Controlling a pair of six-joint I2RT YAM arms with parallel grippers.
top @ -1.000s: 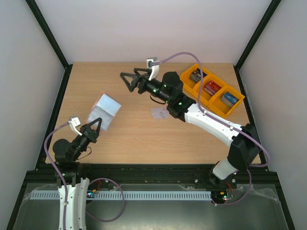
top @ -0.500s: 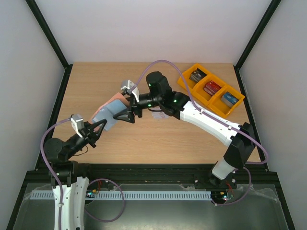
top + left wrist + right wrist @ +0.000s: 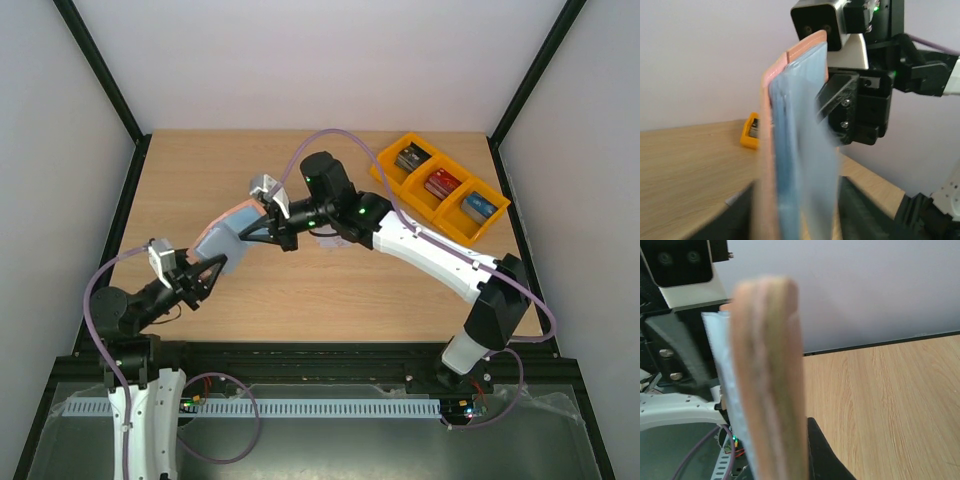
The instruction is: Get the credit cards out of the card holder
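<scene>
Card holder [image 3: 220, 240]: raised off the bench [image 3: 300, 295], between both pincers.
Right pincer [image 3: 250, 232]: closed tight on the holder's upper end.
Left pincer [image 3: 207, 268]: at the holder's lower end, grip unclear.
Done: apparently one whitish card [image 3: 322, 241] lies right of the holder.
Left: cards inside, unseen.

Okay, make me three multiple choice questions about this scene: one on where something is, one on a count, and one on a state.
1. Where on the table is the orange bin?
A. far right
B. near left
C. centre

2. How many compartments does the bin have?
A. two
B. three
C. five

3. The card holder is:
A. lying flat on the table
B. inside the bin
C. held up off the table

Answers:
1 A, the top view shows it at the far right edge.
2 B, three compartments count off in a row.
3 C, the jaws of the right gripper are shut on it in the air.
</scene>
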